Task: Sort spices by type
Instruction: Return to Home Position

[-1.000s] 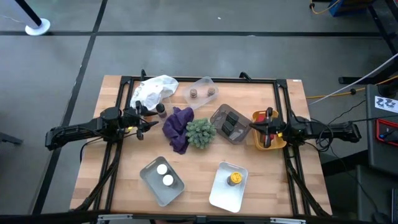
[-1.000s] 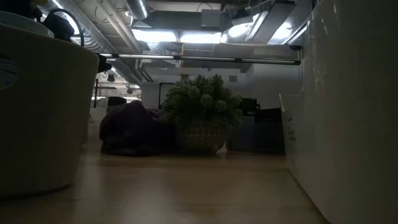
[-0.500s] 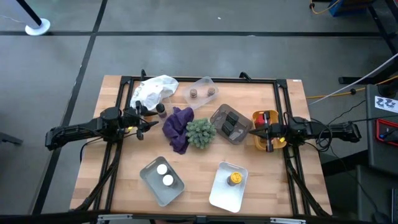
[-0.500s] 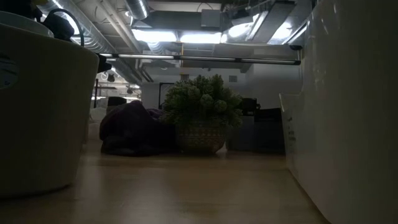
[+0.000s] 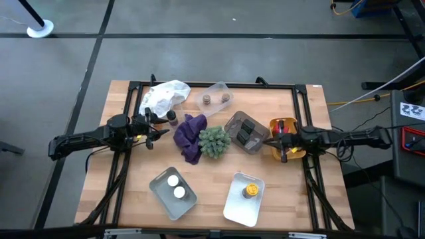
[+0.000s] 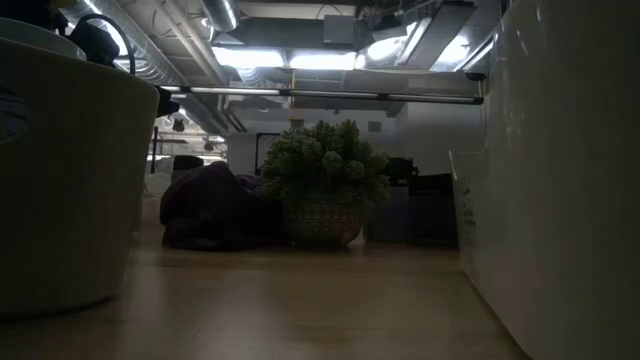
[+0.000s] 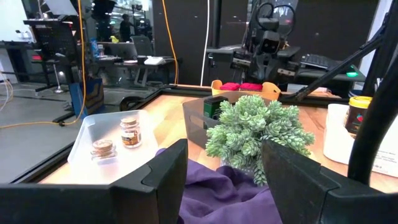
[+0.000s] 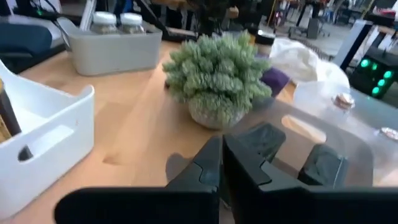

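Observation:
The spices sit in bins: two brown-capped jars [image 7: 115,139] in a clear bin [image 5: 216,97], dark green tins [image 5: 244,130] in a grey bin, red tins [image 7: 241,86] in a yellow bin [image 5: 293,153], two white-capped jars [image 5: 176,186] in a grey bin, and a yellow jar [image 5: 250,190] in a white bin. One dark jar [image 5: 171,117] stands in a clear bin by a white bag. My left gripper [image 5: 157,130] hangs open at the table's left, pointing at the purple cloth. My right gripper [image 5: 268,141] is shut over the yellow bin's left rim, with nothing between its fingers.
A purple cloth [image 5: 188,136] and a spiky green plant [image 5: 214,141] sit mid-table between the arms. A crumpled white bag [image 5: 166,95] lies at the far left. In the low view, two bin walls [image 6: 60,170] flank the plant. Bare wood shows along the near edge.
My right gripper has rolled at the wrist, tipped slightly down and edged toward the table's near side across the yellow bin, staying shut. My left arm and all the bins have kept still.

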